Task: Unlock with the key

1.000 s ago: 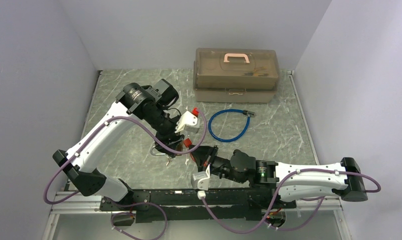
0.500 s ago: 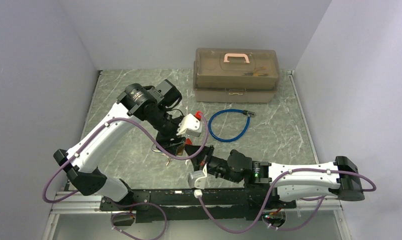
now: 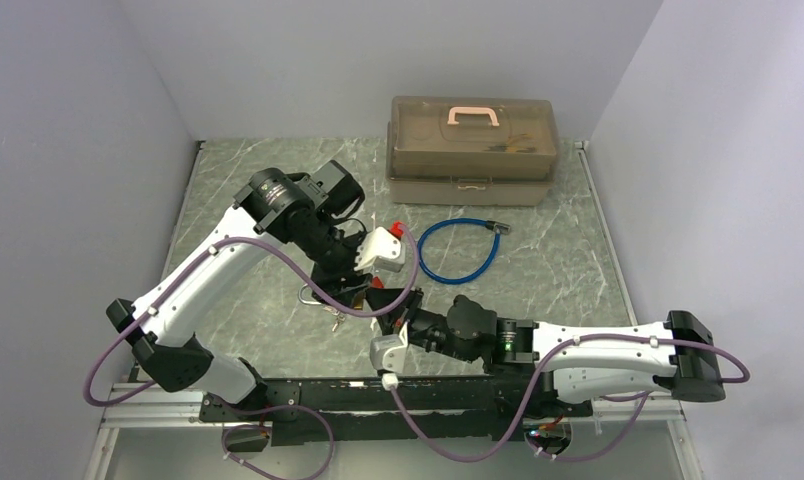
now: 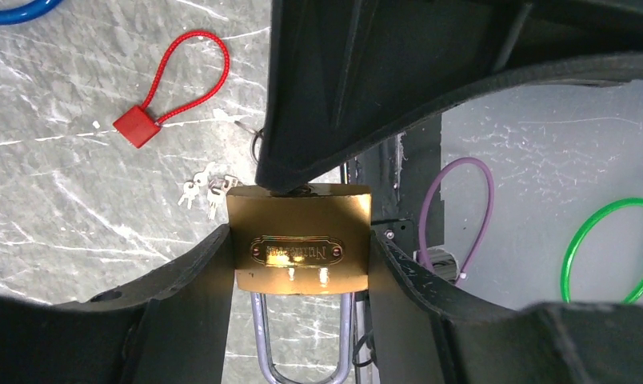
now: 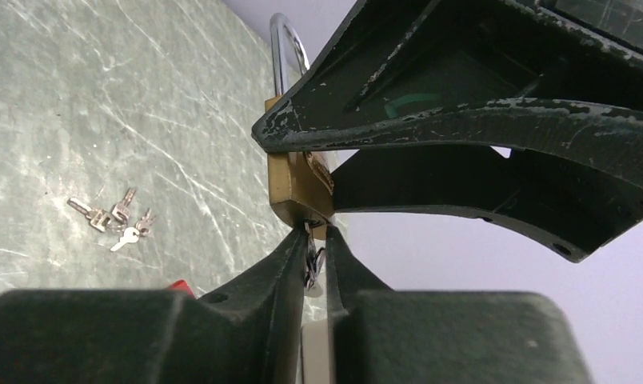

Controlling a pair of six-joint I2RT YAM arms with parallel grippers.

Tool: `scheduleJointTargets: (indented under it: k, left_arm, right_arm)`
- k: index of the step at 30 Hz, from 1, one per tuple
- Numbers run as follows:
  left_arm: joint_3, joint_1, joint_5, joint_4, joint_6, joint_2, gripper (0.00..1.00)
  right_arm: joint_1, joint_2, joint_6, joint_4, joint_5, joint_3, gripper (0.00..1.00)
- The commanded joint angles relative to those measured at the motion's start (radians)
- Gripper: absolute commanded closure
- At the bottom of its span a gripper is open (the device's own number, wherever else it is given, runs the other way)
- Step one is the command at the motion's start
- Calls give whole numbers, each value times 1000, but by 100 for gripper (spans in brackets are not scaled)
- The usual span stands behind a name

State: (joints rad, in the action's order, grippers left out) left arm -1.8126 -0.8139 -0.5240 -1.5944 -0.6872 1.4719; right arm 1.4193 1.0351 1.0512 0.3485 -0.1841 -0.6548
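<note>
A brass padlock (image 4: 298, 248) is clamped by its sides between my left gripper's (image 4: 300, 256) fingers, above the table, its steel shackle (image 4: 302, 352) shut. In the top view the left gripper (image 3: 363, 290) meets my right gripper (image 3: 383, 305) near the table's front. In the right wrist view the padlock (image 5: 298, 188) shows its keyhole end to my right gripper (image 5: 317, 232). A small key (image 5: 311, 260) sits in that end between the nearly closed fingers. A sliver of light shows beside the key, so whether it is pinched is unclear.
A bunch of spare keys (image 4: 202, 190) lies on the marble table below the padlock, with a red cable lock (image 4: 138, 126) beside it. A blue cable loop (image 3: 458, 250) lies mid-table. A brown toolbox (image 3: 471, 150) stands at the back.
My right gripper has moved slightly left at the padlock. My left gripper has held nearly still with the padlock.
</note>
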Motion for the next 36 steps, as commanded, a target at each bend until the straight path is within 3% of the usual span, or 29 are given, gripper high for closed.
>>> scheduleJointTargets:
  k: [1,6,9,17,21,23,29,33,36]
  left_arm:
    - [-40,-23,-121,188,-21,-32,100]
    - [26,-22,-52,250,-11,-77,100]
    - [50,-22,-12,287,3,-93,100]
    - [122,-22,123,394,-21,-175,100]
    - [173,-23,198,456,-76,-235,100]
    - [202,-24,214,502,-107,-273,100]
    - [234,-42,272,589,-196,-325,100]
    - [280,-70,351,659,-265,-359,100]
    - [312,-91,402,706,-297,-371,100]
  right_arm:
    - [-9,-12,-145,-103,141,-91,76]
    - [-25,-69,-278,-306,167,-182,33]
    - [-26,-108,-341,-383,176,-224,27]
    - [-80,-247,-523,-491,213,-271,25]
    - [-200,-323,-683,-437,241,-222,23]
    - [-304,-330,-797,-414,336,-214,21]
    - [-589,-119,-1149,-462,612,-411,21]
    - [-664,35,-1280,-479,817,-548,25]
    - [-686,67,-1355,-372,906,-550,26]
